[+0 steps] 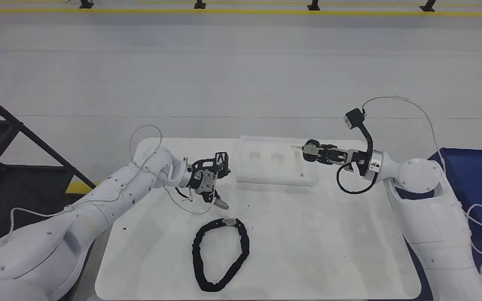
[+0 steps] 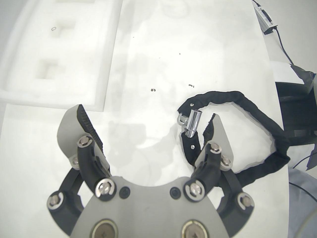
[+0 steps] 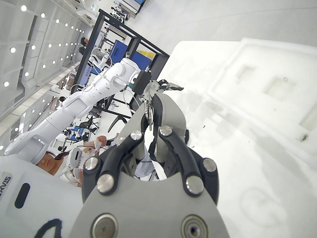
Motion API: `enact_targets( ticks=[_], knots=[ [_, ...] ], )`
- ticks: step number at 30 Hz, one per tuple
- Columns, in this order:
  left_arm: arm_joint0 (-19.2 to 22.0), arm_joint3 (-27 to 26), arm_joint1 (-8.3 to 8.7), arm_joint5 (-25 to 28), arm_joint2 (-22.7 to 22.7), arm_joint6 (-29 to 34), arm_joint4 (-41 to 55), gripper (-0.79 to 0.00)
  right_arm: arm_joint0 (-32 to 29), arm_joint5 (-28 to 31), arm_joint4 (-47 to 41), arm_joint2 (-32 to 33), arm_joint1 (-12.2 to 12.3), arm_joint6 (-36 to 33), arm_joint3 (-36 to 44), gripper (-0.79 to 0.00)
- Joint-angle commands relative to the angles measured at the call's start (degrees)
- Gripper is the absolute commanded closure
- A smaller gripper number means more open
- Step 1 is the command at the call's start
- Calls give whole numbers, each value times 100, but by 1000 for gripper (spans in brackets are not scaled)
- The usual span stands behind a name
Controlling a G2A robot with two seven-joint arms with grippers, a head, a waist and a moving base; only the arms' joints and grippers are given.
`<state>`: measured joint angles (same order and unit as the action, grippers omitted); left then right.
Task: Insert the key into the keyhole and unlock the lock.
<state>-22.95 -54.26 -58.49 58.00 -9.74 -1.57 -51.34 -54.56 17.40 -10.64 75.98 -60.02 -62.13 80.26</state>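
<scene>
Key: 1 pc, mostly hidden betw. pads of right end effector, which is clamped on it above foam tray; only a thin metal sliver shows, blade shape unclear. Lock: 1 black-sleeved chain loop, flat on worktop; chrome cylinder visible, keyhole hard to make out, one chain end partly behind a finger. Left end effector: jaws wide apart, cylinder near one finger. Tray: 1, toward far edge, well apart from lock; lock sits short of near edge.
</scene>
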Motion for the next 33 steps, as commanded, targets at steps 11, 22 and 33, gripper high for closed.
enact_targets(
  ticks=[11,22,33],
  knots=[
    [-379,-308,187,-41,-245,-1307,-1121,-785,0,0,0,0,0,0,0,0],
    [-1150,-397,578,-364,-397,-3095,-2761,-785,0,0,0,0,0,0,0,0],
    [-1486,-472,559,-748,-531,-2938,-3138,-785,0,0,0,0,0,0,0,0]
  ],
)
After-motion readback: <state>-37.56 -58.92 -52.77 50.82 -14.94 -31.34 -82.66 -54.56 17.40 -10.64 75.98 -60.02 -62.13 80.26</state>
